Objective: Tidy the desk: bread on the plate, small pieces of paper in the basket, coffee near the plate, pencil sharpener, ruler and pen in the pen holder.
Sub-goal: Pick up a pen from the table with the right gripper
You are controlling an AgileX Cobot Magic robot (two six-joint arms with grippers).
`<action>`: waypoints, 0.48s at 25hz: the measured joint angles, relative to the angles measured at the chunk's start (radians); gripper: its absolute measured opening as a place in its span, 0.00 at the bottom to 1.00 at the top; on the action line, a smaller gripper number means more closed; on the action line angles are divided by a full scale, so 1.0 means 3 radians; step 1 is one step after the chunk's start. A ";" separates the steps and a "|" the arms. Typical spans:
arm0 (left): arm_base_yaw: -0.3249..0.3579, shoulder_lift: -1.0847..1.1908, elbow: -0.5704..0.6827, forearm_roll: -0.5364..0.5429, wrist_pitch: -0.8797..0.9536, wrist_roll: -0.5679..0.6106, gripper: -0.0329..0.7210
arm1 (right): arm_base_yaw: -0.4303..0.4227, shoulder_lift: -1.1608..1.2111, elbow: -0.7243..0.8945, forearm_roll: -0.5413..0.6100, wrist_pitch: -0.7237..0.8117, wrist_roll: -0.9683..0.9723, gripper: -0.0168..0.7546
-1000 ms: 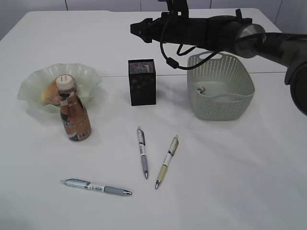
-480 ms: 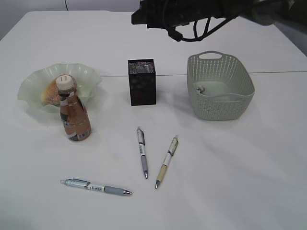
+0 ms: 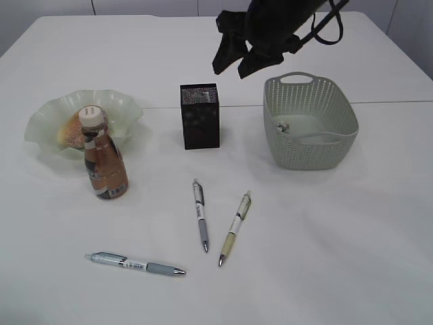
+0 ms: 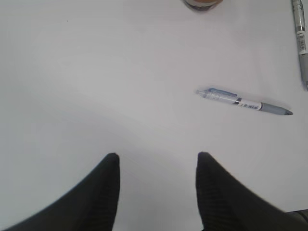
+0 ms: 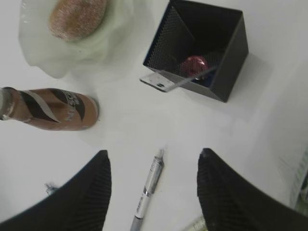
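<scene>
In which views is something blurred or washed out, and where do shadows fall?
Exterior view: sharp, soft even light; the pen holder and basket cast faint shadows on the desk. Left wrist view: the desk is nearly washed out white, the left claw is dark. Right wrist view: slightly soft; the bread and coffee look blurred.

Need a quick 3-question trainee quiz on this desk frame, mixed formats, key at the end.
1. True or false: the bread already lies in the plate.
2. How many pens lie loose on the desk?
3. Multiple choice: what shows inside the pen holder in the right wrist view? A) a pen B) the ruler and a dark red object C) the coffee

Key:
1. True.
2. Three: the blue-grey pen, the grey pen, the yellowish pen.
3. B.
</scene>
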 joint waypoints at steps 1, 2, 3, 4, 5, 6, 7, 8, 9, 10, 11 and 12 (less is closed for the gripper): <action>0.0000 0.0000 0.0000 0.0000 0.0007 0.0000 0.55 | 0.0000 0.0000 0.0000 -0.0077 0.0055 0.0049 0.57; 0.0000 0.0000 0.0000 0.0000 0.0007 0.0000 0.55 | 0.0000 0.0000 0.0000 -0.0138 0.0080 0.0108 0.57; 0.0000 0.0000 0.0000 0.0000 0.0007 0.0000 0.55 | 0.0000 0.0000 0.0000 -0.0167 0.0095 0.0182 0.57; 0.0000 0.0000 0.0000 0.0000 0.0007 0.0000 0.55 | 0.0000 0.0000 0.0000 -0.0199 0.0104 0.0241 0.57; 0.0000 0.0000 0.0000 0.0000 0.0007 0.0000 0.55 | 0.0000 0.0000 0.0000 -0.0211 0.0110 0.0280 0.57; 0.0000 0.0000 0.0000 0.0000 0.0007 0.0000 0.55 | 0.0002 -0.0008 0.0000 -0.0220 0.0117 0.0327 0.57; 0.0000 0.0000 0.0000 0.0000 0.0007 0.0000 0.55 | 0.0013 -0.0023 0.0000 -0.0230 0.0123 0.0367 0.57; 0.0000 0.0000 0.0000 0.0000 0.0007 0.0000 0.55 | 0.0022 -0.0049 0.0000 -0.0253 0.0122 0.0391 0.57; 0.0000 0.0000 0.0000 0.0000 0.0007 0.0000 0.55 | 0.0039 -0.0071 0.0000 -0.0285 0.0124 0.0403 0.57; 0.0000 0.0000 0.0000 0.0000 0.0007 0.0000 0.55 | 0.0068 -0.0119 0.0000 -0.0358 0.0130 0.0438 0.57; 0.0000 0.0000 0.0000 0.0000 0.0007 0.0000 0.55 | 0.0098 -0.0159 0.0000 -0.0448 0.0130 0.0478 0.57; 0.0000 0.0000 0.0000 0.0000 0.0007 0.0000 0.55 | 0.0129 -0.0207 0.0000 -0.0573 0.0130 0.0517 0.57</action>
